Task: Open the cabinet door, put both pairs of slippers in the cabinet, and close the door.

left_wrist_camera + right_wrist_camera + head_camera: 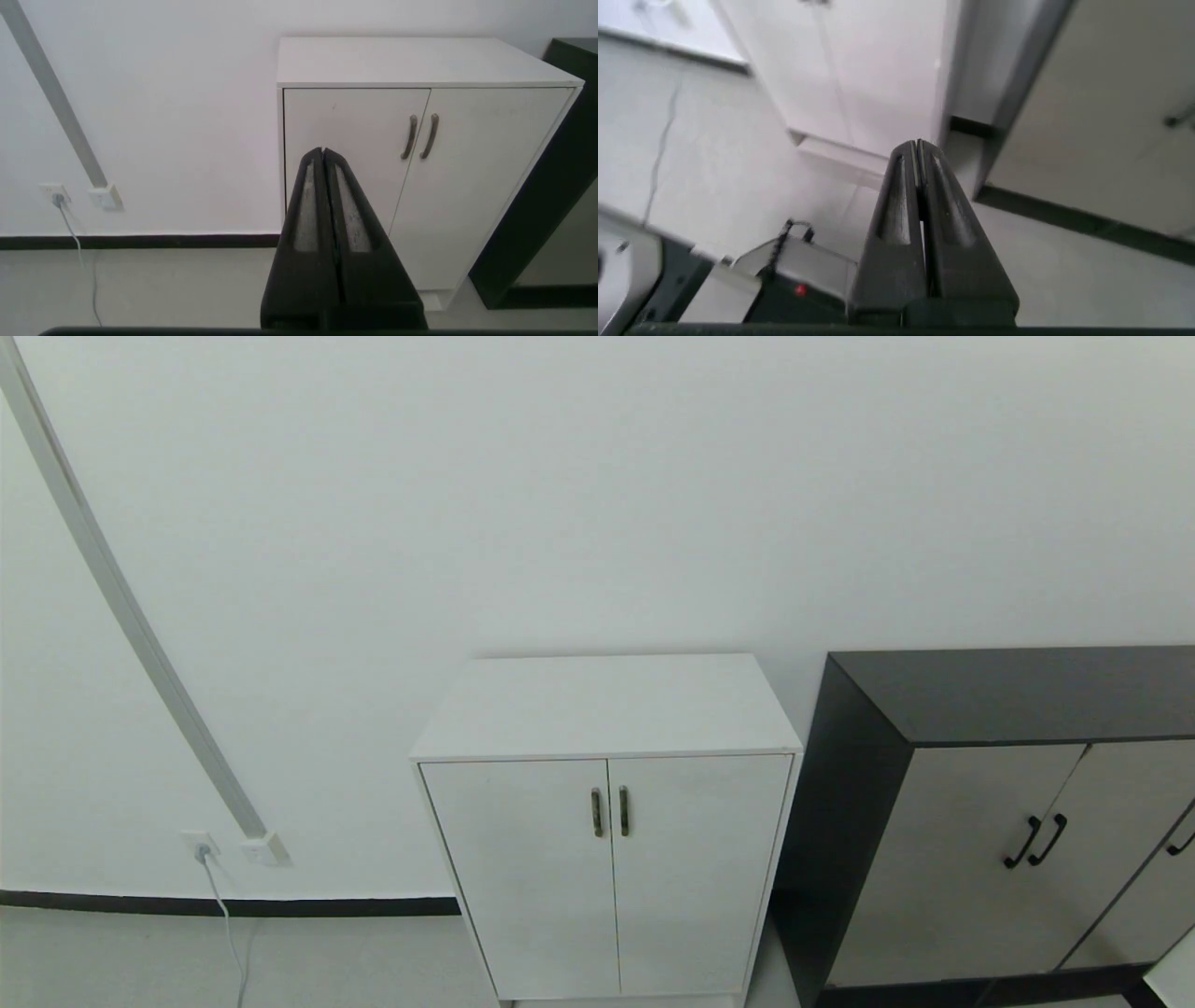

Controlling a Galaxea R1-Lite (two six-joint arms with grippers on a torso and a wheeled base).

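A white two-door cabinet point(607, 859) stands against the wall, both doors closed, with two small vertical handles point(610, 811) at the centre seam. It also appears in the left wrist view as the white cabinet point(374, 187) with its handles point(420, 136), some way beyond my left gripper point(322, 154), which is shut with nothing in it. My right gripper point(917, 147) is shut and empty, hanging above the floor in front of the white cabinet's base point(859, 84).
A black cabinet point(990, 821) with grey doors and black handles stands close to the right of the white one. A wall socket with a plugged cable point(201, 849) and a slanting conduit point(121, 597) are on the wall at left. Open grey floor point(233, 961) lies left of the white cabinet.
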